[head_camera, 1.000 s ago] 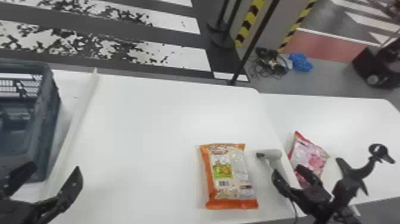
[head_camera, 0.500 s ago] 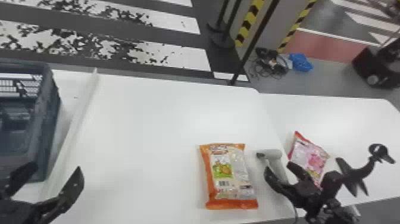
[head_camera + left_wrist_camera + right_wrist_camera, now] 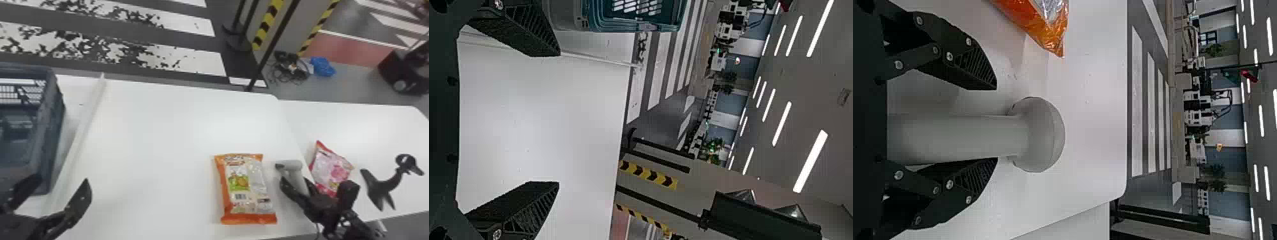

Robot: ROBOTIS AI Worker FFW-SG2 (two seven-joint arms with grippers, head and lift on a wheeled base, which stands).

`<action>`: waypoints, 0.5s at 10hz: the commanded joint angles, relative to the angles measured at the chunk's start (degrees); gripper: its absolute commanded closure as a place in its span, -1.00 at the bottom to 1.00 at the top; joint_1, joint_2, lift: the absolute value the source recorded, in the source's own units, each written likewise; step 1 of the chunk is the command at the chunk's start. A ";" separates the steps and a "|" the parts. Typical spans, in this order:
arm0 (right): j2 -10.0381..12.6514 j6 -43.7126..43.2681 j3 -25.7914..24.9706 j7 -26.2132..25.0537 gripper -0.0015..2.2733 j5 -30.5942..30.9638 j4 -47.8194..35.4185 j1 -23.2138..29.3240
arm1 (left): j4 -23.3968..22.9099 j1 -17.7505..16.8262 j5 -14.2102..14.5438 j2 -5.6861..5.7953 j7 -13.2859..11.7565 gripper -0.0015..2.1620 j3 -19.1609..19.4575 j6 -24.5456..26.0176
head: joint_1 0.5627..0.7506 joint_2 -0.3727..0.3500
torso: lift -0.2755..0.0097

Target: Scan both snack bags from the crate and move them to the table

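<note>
Straddling a gray scanner's handle with empty, partly open right gripper, holding nothing in wide-open left gripper.

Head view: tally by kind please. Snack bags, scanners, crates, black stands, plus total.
Snack bags: 2 (orange bag, pink bag)
Scanners: 1 (grey scanner)
Crates: 1 (dark crate, left edge)
Black stands: 1 (black stand, right of the pink bag)
Total: 5

The right gripper has shifted left and slightly forward — its parted fingers now straddle the grey handheld scanner's handle — leaving more of the black stand exposed.
</note>
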 commanded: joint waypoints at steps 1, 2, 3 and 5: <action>0.34 0.55 -0.61 -0.08 0.98 -0.48 -0.44 0.75 | -0.21 0.01 0.00 0.08 0.00 -0.93 -0.14 0.00 | 0.41 -0.94 | 0.32; 1.22 1.95 -1.84 -0.25 0.98 -1.18 -2.20 1.80 | -0.47 0.09 0.00 0.35 0.00 -0.93 -0.23 -0.18 | 0.41 -0.94 | 0.32; 2.45 6.35 -3.77 -0.69 0.98 -1.88 -5.80 3.21 | -0.65 0.09 0.35 0.43 0.00 -0.93 -0.23 -0.18 | 0.41 -0.94 | 0.32; 6.75 14.08 -8.17 -4.03 0.98 -3.73 -15.64 6.90 | -0.47 0.01 0.44 0.96 0.00 -0.93 -0.67 -1.58 | 0.41 -0.94 | 0.32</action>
